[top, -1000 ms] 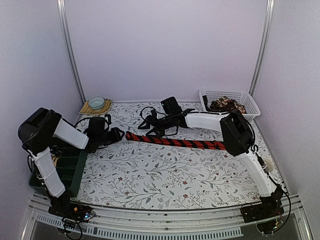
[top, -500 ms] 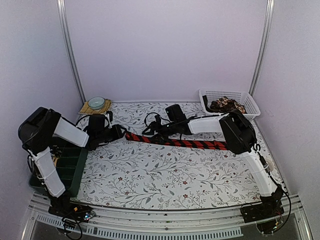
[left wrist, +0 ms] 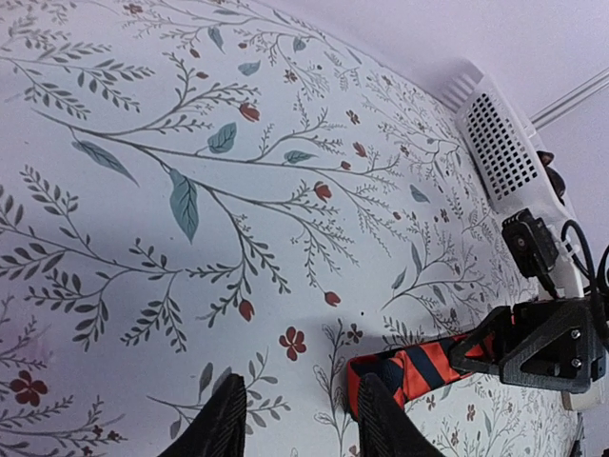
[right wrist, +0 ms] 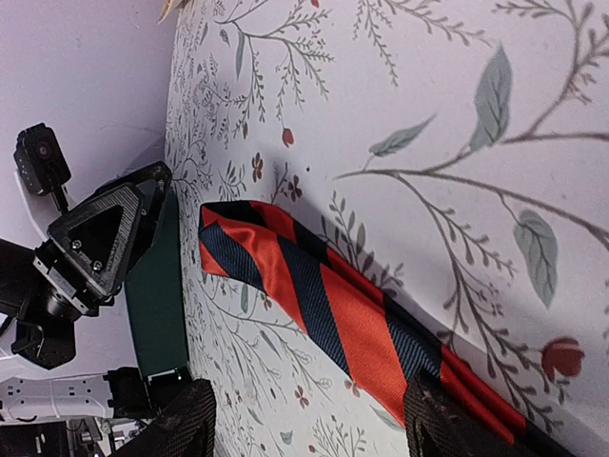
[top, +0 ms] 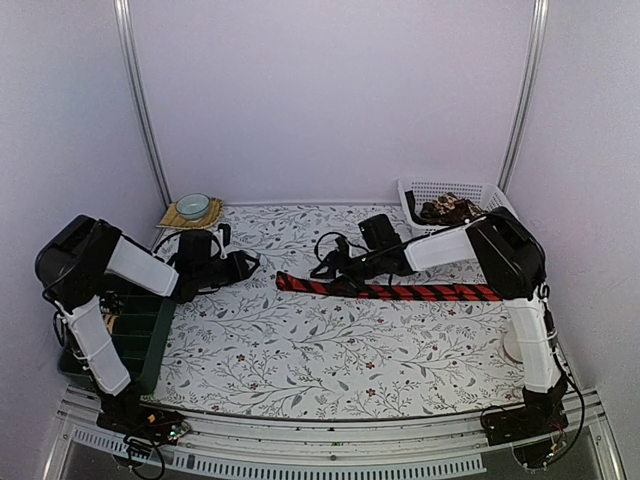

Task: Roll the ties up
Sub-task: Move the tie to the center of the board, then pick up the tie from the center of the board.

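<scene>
One long red cloth tie with black stripes [top: 390, 290] is lying left to right, mid-frame. Right gripper [top: 338, 272], wide, is sitting over its left part; left gripper [top: 250, 266], half open, is farther left.

Red tie [top: 400, 291] with slanted dark stripes. White table cover [top: 300, 345] with grey-green leaves and small red flowers. White basket [top: 445, 186] with little holes. Dark green box [top: 150, 332].

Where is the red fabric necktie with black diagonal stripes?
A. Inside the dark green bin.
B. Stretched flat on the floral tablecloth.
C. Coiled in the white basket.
B: the red necktie with black diagonal stripes lies as one straight strip on the floral tablecloth.
</scene>
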Motion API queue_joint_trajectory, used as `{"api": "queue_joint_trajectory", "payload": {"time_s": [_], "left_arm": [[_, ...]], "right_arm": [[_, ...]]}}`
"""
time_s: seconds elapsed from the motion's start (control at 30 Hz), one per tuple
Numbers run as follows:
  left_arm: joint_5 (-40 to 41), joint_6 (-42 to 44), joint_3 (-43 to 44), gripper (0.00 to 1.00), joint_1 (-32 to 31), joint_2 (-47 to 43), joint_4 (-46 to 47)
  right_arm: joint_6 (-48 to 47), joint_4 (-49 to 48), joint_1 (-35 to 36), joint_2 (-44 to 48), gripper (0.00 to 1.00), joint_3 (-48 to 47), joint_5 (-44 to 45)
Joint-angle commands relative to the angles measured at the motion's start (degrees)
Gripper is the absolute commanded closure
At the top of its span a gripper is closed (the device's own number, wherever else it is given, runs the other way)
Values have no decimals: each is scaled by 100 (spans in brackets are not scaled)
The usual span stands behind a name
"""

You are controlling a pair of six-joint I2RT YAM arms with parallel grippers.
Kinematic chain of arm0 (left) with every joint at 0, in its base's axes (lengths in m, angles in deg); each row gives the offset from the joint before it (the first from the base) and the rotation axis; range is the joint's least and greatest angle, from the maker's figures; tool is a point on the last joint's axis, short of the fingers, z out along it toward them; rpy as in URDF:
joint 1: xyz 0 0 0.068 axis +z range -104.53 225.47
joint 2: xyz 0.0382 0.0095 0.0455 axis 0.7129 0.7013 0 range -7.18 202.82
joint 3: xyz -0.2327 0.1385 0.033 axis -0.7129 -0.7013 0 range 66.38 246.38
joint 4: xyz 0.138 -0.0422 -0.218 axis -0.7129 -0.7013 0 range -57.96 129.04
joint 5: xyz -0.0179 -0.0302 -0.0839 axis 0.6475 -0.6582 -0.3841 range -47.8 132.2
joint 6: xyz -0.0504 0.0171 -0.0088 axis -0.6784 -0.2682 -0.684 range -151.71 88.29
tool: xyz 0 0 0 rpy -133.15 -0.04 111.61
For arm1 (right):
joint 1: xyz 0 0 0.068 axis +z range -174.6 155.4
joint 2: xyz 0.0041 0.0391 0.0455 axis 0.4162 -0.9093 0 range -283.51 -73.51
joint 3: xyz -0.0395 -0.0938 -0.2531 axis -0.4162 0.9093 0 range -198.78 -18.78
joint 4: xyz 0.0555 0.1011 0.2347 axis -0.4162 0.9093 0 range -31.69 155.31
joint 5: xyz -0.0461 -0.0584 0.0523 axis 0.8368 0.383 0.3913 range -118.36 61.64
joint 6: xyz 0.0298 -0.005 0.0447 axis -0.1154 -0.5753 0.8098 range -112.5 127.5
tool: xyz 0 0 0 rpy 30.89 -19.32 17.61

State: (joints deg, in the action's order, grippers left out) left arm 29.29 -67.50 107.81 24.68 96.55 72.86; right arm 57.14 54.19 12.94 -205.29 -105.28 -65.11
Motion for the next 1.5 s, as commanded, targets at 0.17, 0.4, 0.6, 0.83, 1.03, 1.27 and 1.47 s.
{"api": "queue_joint_trajectory", "payload": {"time_s": [0.17,0.4,0.6,0.83,1.03,1.27,1.47], "left_arm": [[50,-218,-293,60,-534,-226,144],[232,-592,-686,58,-877,-346,593],[155,-680,-827,64,-944,-231,749],[28,-684,-579,73,-1129,143,728],[-50,-684,-386,83,-1274,400,750],[-160,-737,-320,88,-1338,678,887],[-322,-818,-280,89,-1348,842,1135]], "right_arm": [[-405,1427,-100,944,32,1689,426],[-1088,2562,272,1378,26,556,1334],[-1555,3424,806,836,24,-584,2211],[-1465,3386,954,505,24,-907,2184],[-1205,2885,949,229,24,-981,1626],[-828,2187,948,-93,24,-1069,967],[-714,2040,923,-404,24,-1247,707]]}}
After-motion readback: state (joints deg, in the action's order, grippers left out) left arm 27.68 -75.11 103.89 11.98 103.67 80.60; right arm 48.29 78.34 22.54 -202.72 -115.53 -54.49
